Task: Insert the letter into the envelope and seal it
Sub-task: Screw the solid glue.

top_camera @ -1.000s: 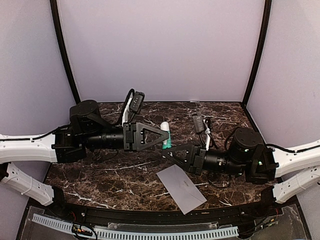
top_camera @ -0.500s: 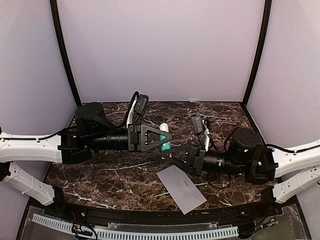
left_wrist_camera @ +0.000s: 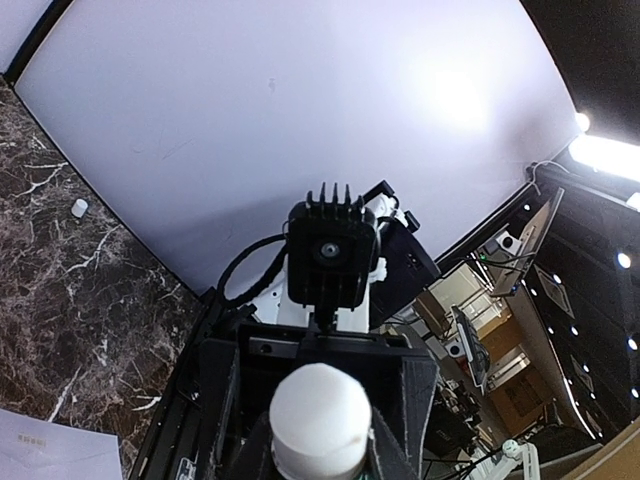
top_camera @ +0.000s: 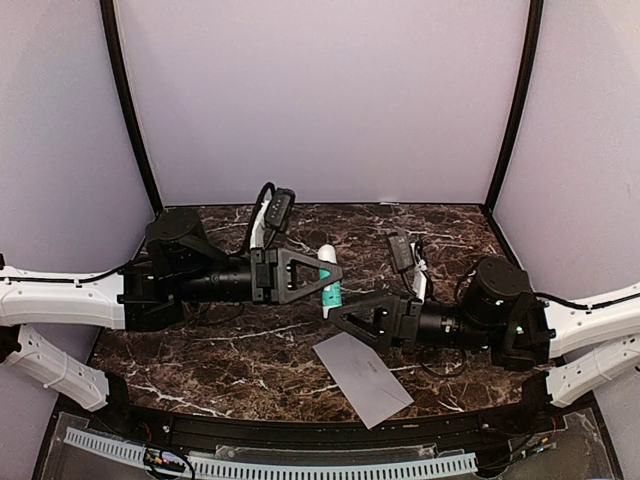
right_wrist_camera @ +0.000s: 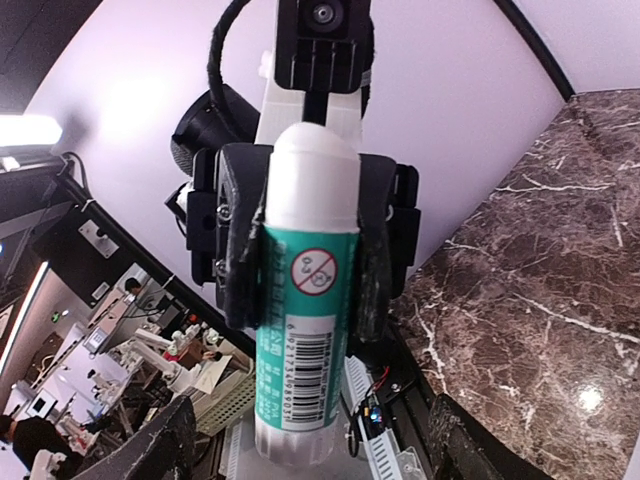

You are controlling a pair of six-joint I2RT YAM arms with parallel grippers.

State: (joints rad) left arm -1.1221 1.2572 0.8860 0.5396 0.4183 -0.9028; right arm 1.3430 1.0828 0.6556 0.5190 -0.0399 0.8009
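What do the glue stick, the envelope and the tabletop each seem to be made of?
The glue stick: likely smooth plastic tube, white cap, printed teal label with barcode. The envelope: thin matte grey paper, lying flat. The tabletop: dark brown marble or a marble-look laminate, white veins, slight sheen.

The grey envelope (top_camera: 362,378) lies flat on the dark marble table (top_camera: 230,345) near its front edge. It is turned askew, with one corner pointing toward the front. Behind it, off the table, a glue stick (right_wrist_camera: 308,290) with a white cap and a teal barcoded label is clamped between the fingers of the left gripper (top_camera: 331,282).
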